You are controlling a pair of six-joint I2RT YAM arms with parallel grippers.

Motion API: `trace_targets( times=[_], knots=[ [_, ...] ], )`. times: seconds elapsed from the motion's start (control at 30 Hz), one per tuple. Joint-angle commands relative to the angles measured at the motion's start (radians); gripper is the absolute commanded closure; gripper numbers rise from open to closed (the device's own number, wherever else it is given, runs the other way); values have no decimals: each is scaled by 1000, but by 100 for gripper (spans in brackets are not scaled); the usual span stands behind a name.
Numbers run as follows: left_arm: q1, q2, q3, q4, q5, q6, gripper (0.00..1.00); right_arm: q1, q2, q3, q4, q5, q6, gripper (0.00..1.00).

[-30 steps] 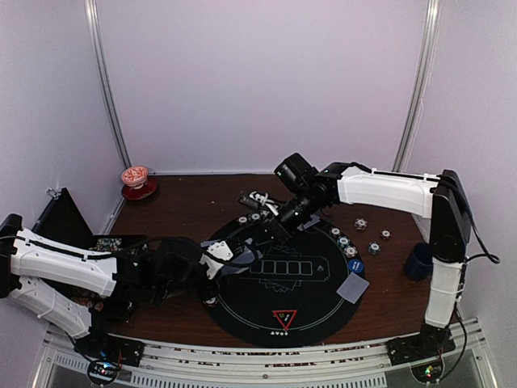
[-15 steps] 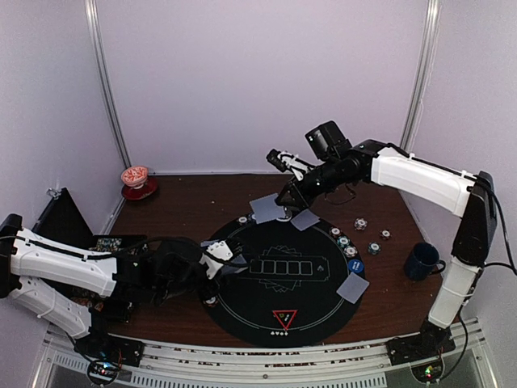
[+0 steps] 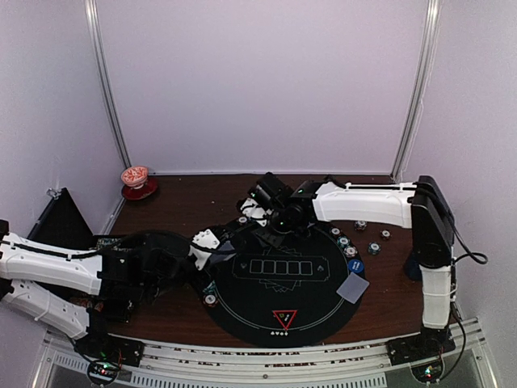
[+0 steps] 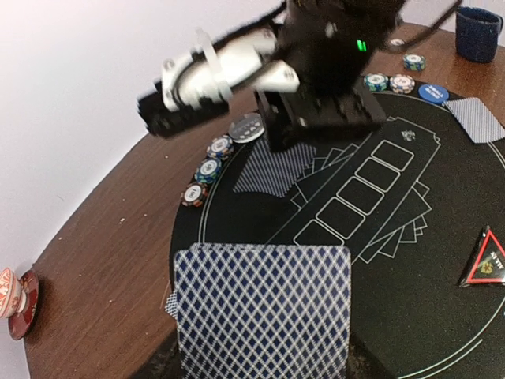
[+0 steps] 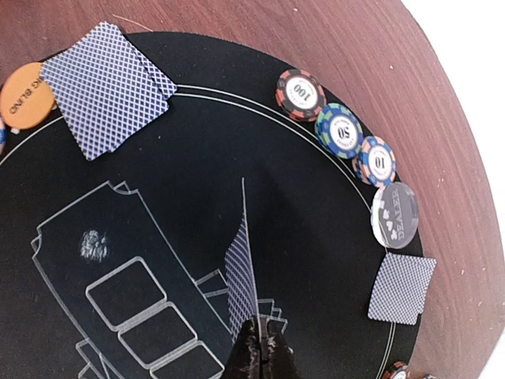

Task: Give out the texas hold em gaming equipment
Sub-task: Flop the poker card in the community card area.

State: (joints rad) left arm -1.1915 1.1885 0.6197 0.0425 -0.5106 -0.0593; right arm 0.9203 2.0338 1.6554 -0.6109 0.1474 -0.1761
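Note:
My left gripper (image 3: 212, 243) is shut on a deck of grey-blue-backed cards (image 4: 263, 312) at the left rim of the round black mat (image 3: 323, 301); the deck hides its fingers. My right gripper (image 5: 259, 335) is shut on a single card (image 5: 243, 272), seen edge-on, just above the mat's far left part; it also shows in the top view (image 3: 273, 220). Striped chips (image 5: 342, 130) and a grey dealer button (image 5: 394, 215) line the rim. Two overlapping cards lie beside the orange button (image 5: 25, 95). The red triangle marker (image 3: 284, 318) sits at the mat's near edge.
A card (image 3: 353, 287), a blue button (image 3: 355, 264) and chips (image 3: 345, 241) sit on the mat's right side, with loose chips (image 3: 375, 248) beyond. The dark blue mug (image 4: 479, 31) stands far right. The red-and-white cup (image 3: 135, 179) stands at the back left corner.
My right gripper took a card at the deck, swung up to the far edge, then came back down left over the mat. My left gripper drew back slightly left with the deck.

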Motion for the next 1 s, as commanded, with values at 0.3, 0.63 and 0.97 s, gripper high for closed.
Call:
trace_targets(
  times=[0.3, 0.63, 0.97],
  knots=[
    [-3, -98, 4, -10, -86, -37, 46, 104, 151, 133, -8, 18, -19, 100],
    [-3, -96, 2, -3, -76, -35, 46, 130, 227, 192, -49, -141, -28, 100],
    [-3, -98, 0, -3, -73, -33, 46, 152, 255, 197, -68, -187, -28, 100]
  ],
)
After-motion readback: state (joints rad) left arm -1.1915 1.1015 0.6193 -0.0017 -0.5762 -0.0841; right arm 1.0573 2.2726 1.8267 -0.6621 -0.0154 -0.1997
